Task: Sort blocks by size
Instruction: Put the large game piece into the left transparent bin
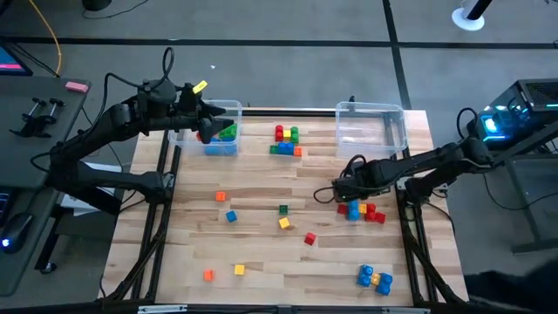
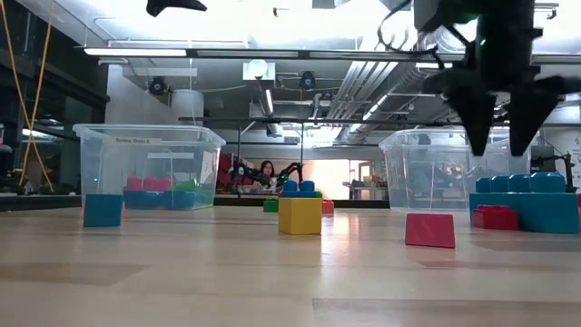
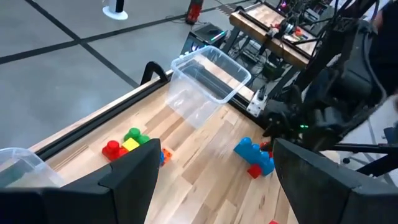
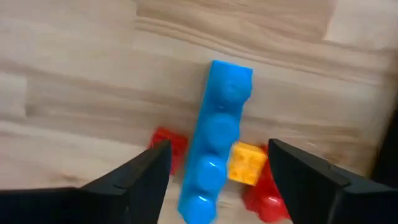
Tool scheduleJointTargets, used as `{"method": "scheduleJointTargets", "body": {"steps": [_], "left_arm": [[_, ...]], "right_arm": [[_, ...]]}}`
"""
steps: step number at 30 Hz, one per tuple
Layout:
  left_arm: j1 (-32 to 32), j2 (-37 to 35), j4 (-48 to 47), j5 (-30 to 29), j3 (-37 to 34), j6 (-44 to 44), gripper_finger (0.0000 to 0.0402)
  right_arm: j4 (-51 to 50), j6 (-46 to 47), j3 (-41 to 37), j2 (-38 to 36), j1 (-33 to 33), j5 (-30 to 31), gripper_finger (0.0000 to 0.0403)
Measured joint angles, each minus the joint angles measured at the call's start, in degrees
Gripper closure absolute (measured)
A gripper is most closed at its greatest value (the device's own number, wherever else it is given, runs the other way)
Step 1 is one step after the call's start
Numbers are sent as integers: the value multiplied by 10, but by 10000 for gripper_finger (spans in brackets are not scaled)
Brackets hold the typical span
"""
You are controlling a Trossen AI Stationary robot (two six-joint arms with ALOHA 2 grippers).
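Blue oblong block point(image 4: 217, 137) lies between my right gripper point(image 4: 217, 186) fingers, apart; next: close. Left gripper point(image 1: 206, 122), spread, waits upper-left over bin point(image 1: 228, 106).

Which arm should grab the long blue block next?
The right gripper: it hangs open just above the long blue block. The left gripper is far off, over the bin.

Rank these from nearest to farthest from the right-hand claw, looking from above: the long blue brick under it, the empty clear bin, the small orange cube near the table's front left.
1. The long blue plastic brick, directly below the right gripper, in the red and yellow cluster.
2. The empty clear plastic bin, behind it at the table's back right.
3. The small orange cube, far across at the front left.
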Motion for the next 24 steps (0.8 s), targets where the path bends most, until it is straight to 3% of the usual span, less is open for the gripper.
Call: {"method": "scheduleJointTargets", "body": {"steps": [17,20,24], "left_arm": [[0,0,2,0,0,-10,106],[0,0,15,-1,0,-16,106],[0,-1,63,-1,0,-21,106]], "right_arm": [[230,83,-172,2,-32,-19,128],[230,76,-172,2,-31,-5,159],[198,39,-140,1,-34,25,268]]}}
